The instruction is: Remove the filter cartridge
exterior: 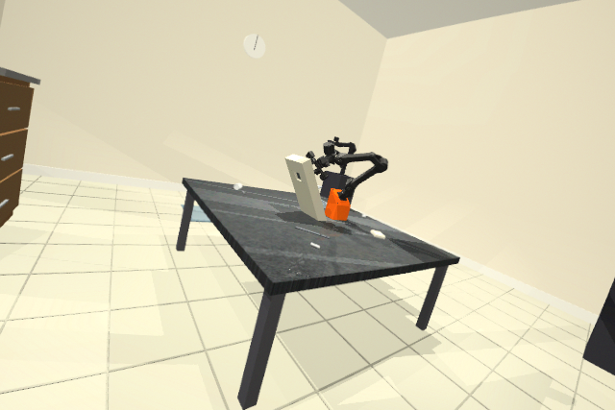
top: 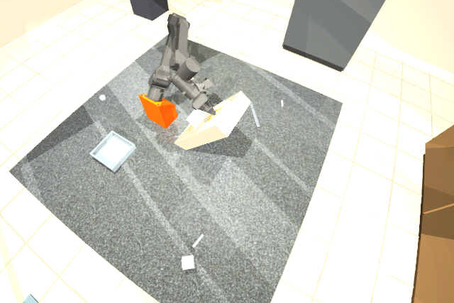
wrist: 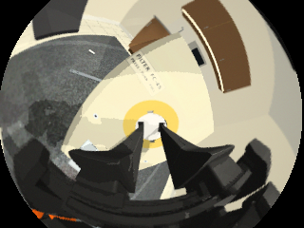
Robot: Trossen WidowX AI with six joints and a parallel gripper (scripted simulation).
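The cream service panel (top: pixel 234 111) (exterior: pixel 308 192) (wrist: pixel 190 102) stands tilted on the table. The white round filter cartridge (wrist: pixel 151 120) sits in it inside a yellow ring (wrist: pixel 129 124). My gripper (top: pixel 213 113) (wrist: pixel 152 127) is partly open, its two fingertips at the left and right of the cartridge's face with nothing gripped between them. Small grey marks show at the top and bottom of the face. Whether the tips are inside the slots cannot be told. The pale blue tray (top: pixel 113 150) is empty, away from the panel.
An orange block (top: pixel 159 113) (exterior: pixel 337 205) stands at the arm's base, near the panel. A white plate (top: pixel 196 118) is at the panel's front. A thin rod (top: pixel 255 115) (exterior: pixel 311 231) lies beside the panel. A small white square (top: pixel 187 262) and a short stick (top: pixel 198 240) lie farther off.
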